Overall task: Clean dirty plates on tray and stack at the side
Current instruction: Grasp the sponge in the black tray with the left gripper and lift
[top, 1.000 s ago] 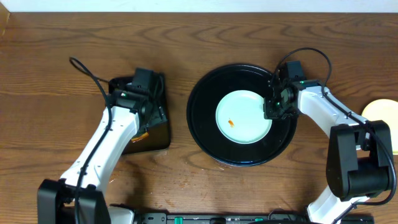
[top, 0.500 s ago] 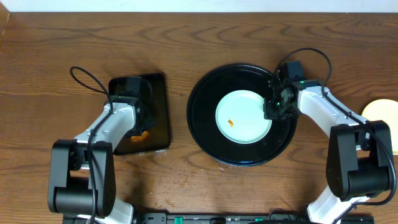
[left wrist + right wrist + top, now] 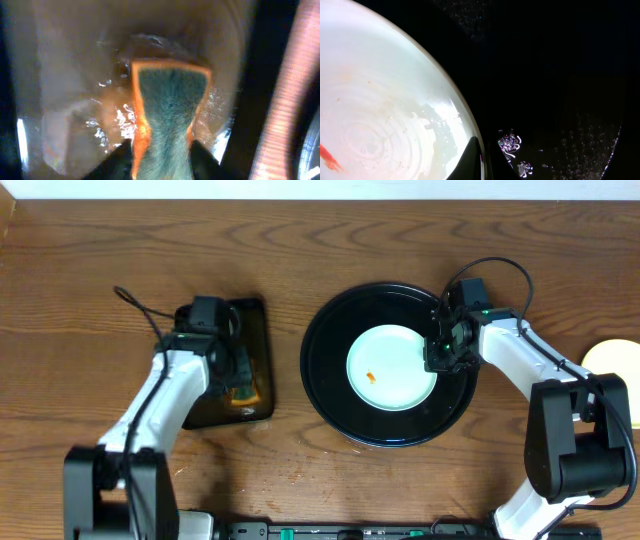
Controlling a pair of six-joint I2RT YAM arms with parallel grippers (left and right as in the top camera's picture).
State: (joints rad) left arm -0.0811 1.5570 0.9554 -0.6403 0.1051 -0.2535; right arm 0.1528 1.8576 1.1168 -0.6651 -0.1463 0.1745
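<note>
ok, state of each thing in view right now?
plate: flat in the round tray, orange smear on it, wet
round tray: holds that one plate, water drops by its rim
sponge: pinched, over the small tray
small tray: wet
left gripper: shut on sponge
right gripper: at the plate's right rim, grip unclear
yellow plate: on the table at right, partly out of frame

Wooden table, black rectangular tray at left, orange-edged sponge over it.

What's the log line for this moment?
left fingers: shut on sponge, over small tray | right fingers: at plate rim, grip unclear | plate: in round tray, smeared
</note>
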